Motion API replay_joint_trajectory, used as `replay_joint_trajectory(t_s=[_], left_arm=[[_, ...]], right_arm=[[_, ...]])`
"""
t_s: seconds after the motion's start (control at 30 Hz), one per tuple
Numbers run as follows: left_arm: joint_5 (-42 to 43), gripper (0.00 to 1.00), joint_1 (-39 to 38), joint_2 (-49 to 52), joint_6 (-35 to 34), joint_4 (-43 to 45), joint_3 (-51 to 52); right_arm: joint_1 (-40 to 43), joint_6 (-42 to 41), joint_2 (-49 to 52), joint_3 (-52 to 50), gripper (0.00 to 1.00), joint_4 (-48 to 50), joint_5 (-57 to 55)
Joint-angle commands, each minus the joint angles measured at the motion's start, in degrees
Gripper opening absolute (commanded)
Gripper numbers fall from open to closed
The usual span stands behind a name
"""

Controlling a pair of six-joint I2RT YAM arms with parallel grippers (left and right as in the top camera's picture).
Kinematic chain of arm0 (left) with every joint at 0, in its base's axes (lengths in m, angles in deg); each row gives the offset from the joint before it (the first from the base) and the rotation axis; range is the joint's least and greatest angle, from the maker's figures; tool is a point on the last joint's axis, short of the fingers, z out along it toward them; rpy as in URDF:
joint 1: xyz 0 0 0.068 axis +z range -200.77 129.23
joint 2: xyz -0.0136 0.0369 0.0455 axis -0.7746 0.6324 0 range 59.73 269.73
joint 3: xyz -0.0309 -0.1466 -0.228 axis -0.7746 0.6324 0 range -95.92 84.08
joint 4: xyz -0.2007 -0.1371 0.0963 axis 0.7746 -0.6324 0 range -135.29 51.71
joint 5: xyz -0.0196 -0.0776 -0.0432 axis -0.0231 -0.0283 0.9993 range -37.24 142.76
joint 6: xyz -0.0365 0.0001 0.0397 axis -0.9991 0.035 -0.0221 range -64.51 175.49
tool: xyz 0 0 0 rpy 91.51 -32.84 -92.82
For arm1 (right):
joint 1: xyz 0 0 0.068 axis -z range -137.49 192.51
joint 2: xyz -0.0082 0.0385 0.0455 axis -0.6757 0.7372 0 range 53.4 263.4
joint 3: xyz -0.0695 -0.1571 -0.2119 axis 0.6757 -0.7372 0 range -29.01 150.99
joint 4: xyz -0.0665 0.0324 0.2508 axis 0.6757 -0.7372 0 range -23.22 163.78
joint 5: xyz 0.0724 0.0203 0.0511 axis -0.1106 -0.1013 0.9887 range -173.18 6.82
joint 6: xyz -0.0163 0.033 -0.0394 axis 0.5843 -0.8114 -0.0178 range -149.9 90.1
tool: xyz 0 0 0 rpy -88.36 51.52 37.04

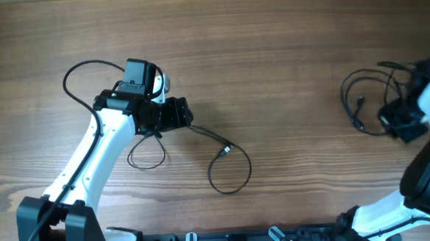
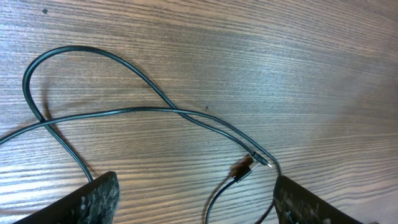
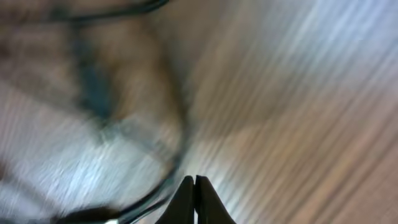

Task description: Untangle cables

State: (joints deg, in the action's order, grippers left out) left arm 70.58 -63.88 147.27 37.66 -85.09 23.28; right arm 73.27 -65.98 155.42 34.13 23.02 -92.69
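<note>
Now my left gripper (image 2: pixel 194 186) hangs spread, holding nothing. The plug ends (image 2: pixel 247 165) lie between its fingers (image 2: pixel 93 199), and the crossed cables (image 2: pixel 143 111) loop beyond. I judge this a separating step, and the next move calls for closing on one plug. My right gripper (image 3: pixel 194 190), pressed together, sits beside another bundle (image 1: pixel 360 98); blur hides any pinch.

So one loose cable (image 1: pixel 224 151) sprawls on the bench (image 1: pixel 285 43) a bit left of middle, running out from by the left tool (image 1: pixel 178 113) toward the near edge, while the other cable bunch (image 1: pixel 356 117) sits way over by the right edge, just beside the right tool (image 1: pixel 401 122).
</note>
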Motion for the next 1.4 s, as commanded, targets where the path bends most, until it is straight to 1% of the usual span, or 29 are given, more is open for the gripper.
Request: replay_joint_trajectory(t_s=[0.0, 0.03, 0.1, 0.13, 0.2, 0.33, 0.43, 0.53, 0.57, 0.6, 0.63, 0.67, 0.7, 0.73, 0.8, 0.83, 0.9, 0.97, 1.03, 1.13, 1.17, 1.2, 1.23, 1.27, 1.3, 1.33, 1.37], left_arm=[[-0.33, 0.81, 0.26, -0.15, 0.72, 0.5, -0.2], [-0.33, 0.81, 0.26, -0.15, 0.7, 0.81, -0.2], [-0.33, 0.81, 0.26, -0.15, 0.7, 0.9, -0.2], [-0.33, 0.81, 0.26, -0.15, 0.7, 0.87, -0.2], [-0.33, 0.82, 0.26, -0.15, 0.7, 0.9, -0.2], [-0.33, 0.82, 0.26, -0.15, 0.72, 1.18, -0.2], [-0.33, 0.82, 0.26, -0.15, 0.7, 1.36, -0.2], [-0.33, 0.82, 0.26, -0.15, 0.7, 1.38, -0.2], [-0.33, 0.82, 0.26, -0.15, 0.7, 1.38, -0.2], [-0.33, 0.82, 0.26, -0.15, 0.72, 1.38, -0.2], [-0.35, 0.82, 0.26, -0.15, 0.72, 1.38, -0.2], [-4.39, 0.82, 0.52, -0.24, 0.61, 1.09, -0.2], [-6.29, 0.82, 0.96, -0.35, -0.7, 0.76, -0.26], [-9.9, 0.84, 2.23, -0.68, -4.48, 0.0, -0.31], [-11.93, 0.86, 6.6, -1.84, -8.39, -1.05, -0.31], [-11.93, 0.88, 9.44, -2.36, -9.88, -1.36, -0.31], [-11.72, 0.94, 15.58, -2.6, -12.55, -2.62, -0.28], [-10.67, 0.98, 18.93, -2.58, -12.68, -3.48, -0.28], [-10.38, 0.98, 19.41, -2.4, -12.44, -3.85, -0.15], [-10.43, 0.98, 18.16, -2.34, -12.39, -3.08, 0.61], [-10.47, 0.98, 17.57, -2.25, -11.54, -2.67, 1.16], [-11.32, 0.94, 17.44, -2.25, -10.95, -2.58, 1.57], [-15.56, 0.93, 17.55, -2.25, -11.02, -3.5, 1.75], [-19.85, 0.93, 18.03, -2.25, -12.2, -4.52, 1.75], [-22.08, 0.94, 18.82, -2.25, -13.16, -5.46, 1.75], [-22.21, 0.94, 20.09, -2.25, -13.22, -6.12, 1.75], [-22.23, 0.95, 21.53, -2.27, -14.47, -6.67, 1.75]], right_arm=[[2.54, 7.96, -0.13, -0.04, 0.06, 4.17, 10.97], [2.43, 14.88, -0.24, -0.04, 0.06, 6.54, 20.63], [1.86, 22.1, -0.61, -0.04, 0.09, 9.79, 37.13], [1.44, 24.04, -1.2, -0.04, 0.11, 11.21, 42.51], [0.24, 24.65, -3.23, -0.04, 0.13, 12.7, 45.29], [-4.85, 26.99, -11.19, -0.04, 0.16, 14.73, 45.2], [-9.68, 27.15, -15.72, -0.04, 0.17, 15.1, 44.94], [-16.83, 27.61, -16.79, -0.04, 0.18, 14.93, 44.96], [-19.47, 29.11, -16.79, -0.04, 0.18, 14.75, 44.81], [-22.03, 30.08, -16.79, -0.04, 0.22, 14.75, 43.65], [-25.0, 30.34, -16.76, -0.04, 0.33, 14.69, 41.53], [-31.87, 32.52, -16.74, -0.04, 0.52, 13.66, 37.22], [-33.97, 33.24, -16.74, -0.04, 0.58, 13.03, 36.02], [-36.98, 33.38, -16.7, -0.04, 0.61, 12.04, 33.55], [-41.97, 34.25, -16.26, -0.04, 0.65, 10.03, 29.83], [-45.11, 34.82, -15.47, -0.04, 0.65, 9.31, 29.9], [-49.86, 34.23, -13.73, -0.04, 0.65, 8.83, 30.36], [-54.6, 30.36, -10.88, -0.04, 0.64, 8.61, 30.29], [-58.73, 24.94, -7.37, -0.04, 0.63, 7.5, 30.32], [-63.52, 20.76, -3.08, -0.04, 0.62, 7.17, 30.53], [-65.77, 20.55, -1.33, -0.04, 0.62, 9.09, 31.3], [-67.43, 20.41, -0.31, -0.04, 0.62, 11.34, 31.65], [-69.18, 20.44, 0.57, -0.04, 0.61, 15.1, 31.28], [-70.2, 20.48, 0.76, -0.04, 0.61, 18.12, 31.3], [-71.38, 21.16, 0.96, -0.04, 0.61, 23.47, 30.64], [-72.02, 21.24, 0.96, -0.04, 0.61, 27.5, 28.24], [-72.59, 23.65, 0.96, -0.04, 0.61, 31.76, 25.83]])
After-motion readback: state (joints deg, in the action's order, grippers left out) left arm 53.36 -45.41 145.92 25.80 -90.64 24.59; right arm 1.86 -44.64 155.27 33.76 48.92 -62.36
